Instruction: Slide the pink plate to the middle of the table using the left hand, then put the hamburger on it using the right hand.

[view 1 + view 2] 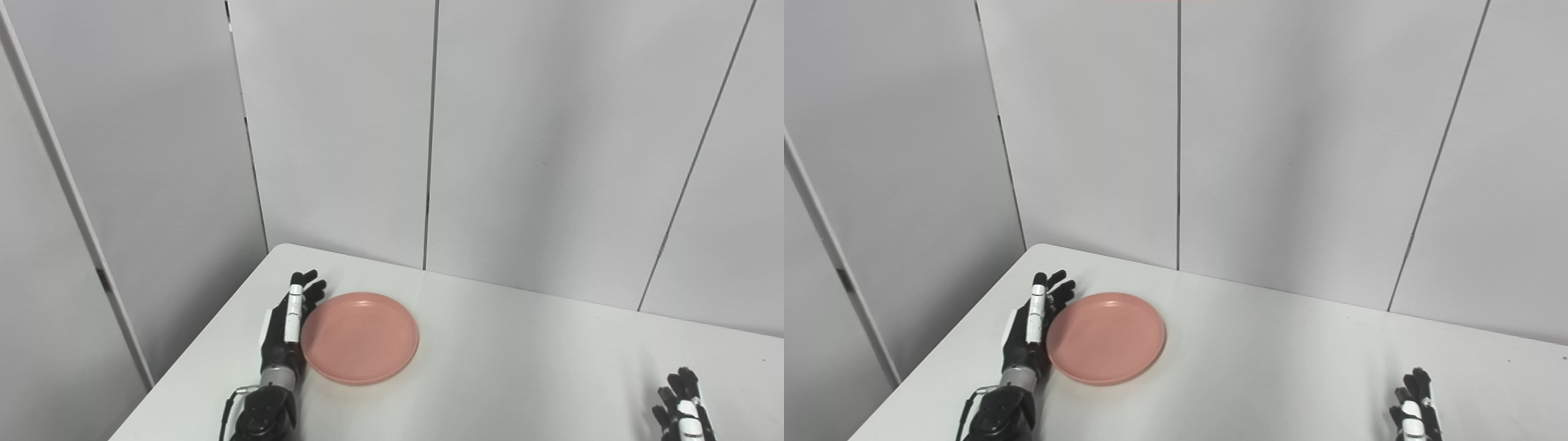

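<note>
Left eye view: left hand [288, 324], fingers straight and together, flat against plate [361, 338] at its nine o'clock. Right hand [683, 407] waits spread; no hamburger visible. Uneven pushing could spin the plate across the counter [520, 367].

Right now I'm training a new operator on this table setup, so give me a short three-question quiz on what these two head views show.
1. True or false: the left hand lies flat beside the left edge of the pink plate.
2. Multiple choice: what is on the plate? A) a hamburger B) a cup C) nothing
3. Fill in: the right hand sits at the bottom ______ corner of the picture, far from the plate.

Key
1. True. Its fingers are extended along the rim; whether they touch it cannot be told.
2. C. The plate is bare, and no hamburger shows in either view.
3. Right. It rests near the white table, mostly cut off by the frame.
</note>
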Robot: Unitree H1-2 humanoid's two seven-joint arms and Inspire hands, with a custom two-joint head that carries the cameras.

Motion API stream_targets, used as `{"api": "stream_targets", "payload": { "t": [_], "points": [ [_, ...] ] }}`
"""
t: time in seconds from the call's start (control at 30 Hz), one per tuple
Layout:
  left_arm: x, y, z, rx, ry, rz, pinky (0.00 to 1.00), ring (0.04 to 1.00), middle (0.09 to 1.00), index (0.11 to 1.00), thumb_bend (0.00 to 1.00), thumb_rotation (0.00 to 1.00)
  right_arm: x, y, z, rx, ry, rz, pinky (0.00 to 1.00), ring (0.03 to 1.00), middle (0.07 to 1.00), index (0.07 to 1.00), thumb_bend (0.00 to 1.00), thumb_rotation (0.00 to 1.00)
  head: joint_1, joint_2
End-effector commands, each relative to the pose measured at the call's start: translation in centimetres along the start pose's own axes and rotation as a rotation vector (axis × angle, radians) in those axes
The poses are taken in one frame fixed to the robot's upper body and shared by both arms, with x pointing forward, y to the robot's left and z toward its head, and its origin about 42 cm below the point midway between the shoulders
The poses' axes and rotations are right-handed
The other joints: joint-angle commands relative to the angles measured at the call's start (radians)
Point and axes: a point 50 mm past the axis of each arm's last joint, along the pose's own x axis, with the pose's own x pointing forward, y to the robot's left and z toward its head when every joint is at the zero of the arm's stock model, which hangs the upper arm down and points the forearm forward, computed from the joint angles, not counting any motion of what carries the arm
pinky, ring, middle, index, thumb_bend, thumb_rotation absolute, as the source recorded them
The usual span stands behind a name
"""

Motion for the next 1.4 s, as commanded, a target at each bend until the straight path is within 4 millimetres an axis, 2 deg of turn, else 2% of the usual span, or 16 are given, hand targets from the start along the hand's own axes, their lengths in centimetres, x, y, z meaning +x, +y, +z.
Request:
{"api": "stream_targets", "payload": {
  "t": [0.0, 0.17, 0.27, 0.3, 0.33, 0.4, 0.47, 0.53, 0.7, 0.87, 0.97, 1.1, 1.23, 1.37],
  "points": [
    [0.6, -1.6, 1.1, -0.013, -0.039, -0.055, 0.90, 0.849, 0.816, 0.807, 0.74, 1.00, 0.8, 0.8, 1.5, 0.003, -0.053, 0.018, 1.00, 1.000, 0.999, 0.999, 0.47, 0.96, -0.011, 0.004],
    [-0.4, -3.8, 0.2, -0.056, -0.036, -0.093, 0.83, 0.831, 0.806, 0.801, 0.75, 1.00, 0.9, 0.9, 1.5, 0.025, -0.060, 0.037, 1.00, 1.000, 1.000, 1.000, 0.40, 1.00, -0.044, 0.011],
    [-1.1, -5.0, -0.1, -0.072, -0.041, -0.112, 0.81, 0.822, 0.805, 0.794, 0.75, 1.00, 1.0, 1.1, 1.2, 0.036, -0.062, 0.035, 1.00, 1.000, 1.000, 1.000, 0.39, 0.98, -0.096, 0.021],
    [-1.3, -5.4, -0.2, -0.076, -0.042, -0.116, 0.80, 0.818, 0.803, 0.790, 0.75, 1.00, 1.1, 1.1, 1.0, 0.037, -0.065, 0.036, 1.00, 1.000, 1.000, 1.000, 0.39, 0.98, -0.096, 0.021],
    [-1.7, -5.9, -0.2, -0.082, -0.041, -0.128, 0.80, 0.820, 0.806, 0.792, 0.74, 1.00, 1.1, 1.2, 0.9, 0.055, -0.069, 0.032, 1.00, 1.000, 1.000, 1.000, 0.41, 0.92, -0.123, 0.027],
    [-2.5, -7.0, -0.3, -0.092, -0.034, -0.151, 0.80, 0.824, 0.810, 0.795, 0.74, 1.00, 1.3, 1.3, 0.5, 0.070, -0.065, 0.030, 1.00, 1.000, 1.000, 1.000, 0.44, 0.91, -0.147, 0.031],
    [-3.2, -7.9, -0.4, -0.103, -0.028, -0.172, 0.80, 0.828, 0.813, 0.796, 0.72, 1.00, 1.4, 1.4, 0.2, 0.086, -0.068, 0.018, 1.00, 0.982, 0.984, 0.979, 0.49, 0.82, -0.171, 0.036],
    [-3.7, -8.5, -0.5, -0.108, -0.022, -0.196, 0.81, 0.834, 0.820, 0.803, 0.70, 1.00, 1.5, 1.6, 0.0, 0.092, -0.063, 0.033, 1.00, 0.995, 0.996, 0.992, 0.53, 0.83, -0.192, 0.041],
    [-5.2, -10.7, -1.5, -0.128, 0.022, -0.278, 0.85, 0.855, 0.830, 0.811, 0.72, 1.00, 1.5, 2.1, -0.3, 0.113, -0.062, 0.043, 1.00, 0.990, 0.993, 0.991, 0.54, 0.77, -0.256, 0.059],
    [-6.4, -12.0, -2.2, -0.169, 0.056, -0.326, 0.86, 0.869, 0.842, 0.823, 0.72, 1.00, 1.2, 3.0, 0.1, 0.102, -0.055, 0.021, 1.00, 0.972, 0.975, 0.983, 0.53, 0.77, -0.319, 0.078],
    [-7.1, -12.7, -2.3, -0.178, 0.063, -0.352, 0.87, 0.871, 0.846, 0.827, 0.70, 1.00, 1.2, 3.4, 0.2, 0.081, -0.053, 0.020, 0.99, 0.971, 0.972, 0.983, 0.52, 0.81, -0.341, 0.084],
    [-8.3, -13.9, -2.2, -0.175, 0.064, -0.400, 0.88, 0.872, 0.855, 0.839, 0.67, 1.00, 1.6, 4.1, -0.1, 0.070, -0.054, 0.024, 1.00, 0.968, 0.966, 0.977, 0.56, 0.81, -0.388, 0.092],
    [-9.4, -14.9, -2.0, -0.173, 0.086, -0.428, 0.90, 0.882, 0.867, 0.849, 0.68, 1.00, 2.0, 4.2, -0.3, 0.027, -0.078, 0.058, 1.00, 0.972, 0.981, 0.998, 0.57, 0.87, -0.408, 0.098],
    [-10.4, -15.5, -1.8, -0.176, 0.107, -0.443, 0.90, 0.898, 0.883, 0.868, 0.70, 1.00, 2.0, 4.4, -0.2, 0.018, -0.067, 0.055, 0.99, 0.960, 0.980, 0.997, 0.60, 0.84, -0.422, 0.110]
  ]
}}
